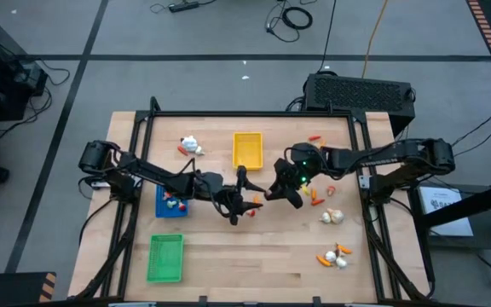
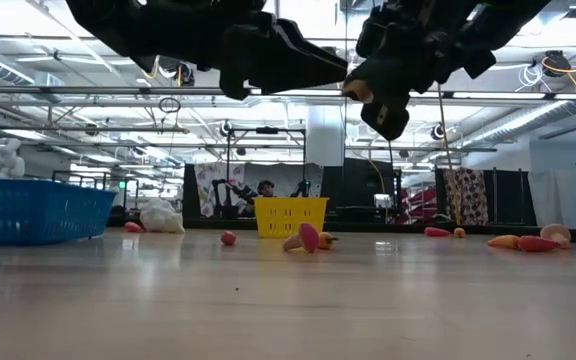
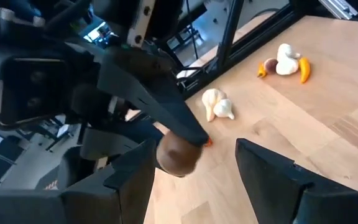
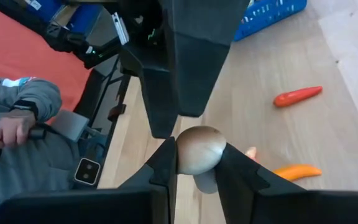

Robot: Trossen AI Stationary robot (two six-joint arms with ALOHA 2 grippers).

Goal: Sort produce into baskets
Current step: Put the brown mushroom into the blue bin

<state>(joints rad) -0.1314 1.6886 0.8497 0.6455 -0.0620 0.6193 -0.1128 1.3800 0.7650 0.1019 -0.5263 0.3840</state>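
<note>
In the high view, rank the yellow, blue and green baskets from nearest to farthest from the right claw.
Measured from the right claw:
1. Yellow basket, just beyond it toward the table's far edge.
2. Blue basket, on the left arm's side.
3. Green basket, near-left corner.

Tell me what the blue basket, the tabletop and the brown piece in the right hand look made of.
Blue basket: likely moulded plastic, with slotted lattice walls and uniform colour.
Tabletop: wood, pale planks with visible grain, satin finish.
Brown piece, clamped in the right hand: probably smooth plastic or rubber, rounded with a soft sheen; hard to say which.
</note>
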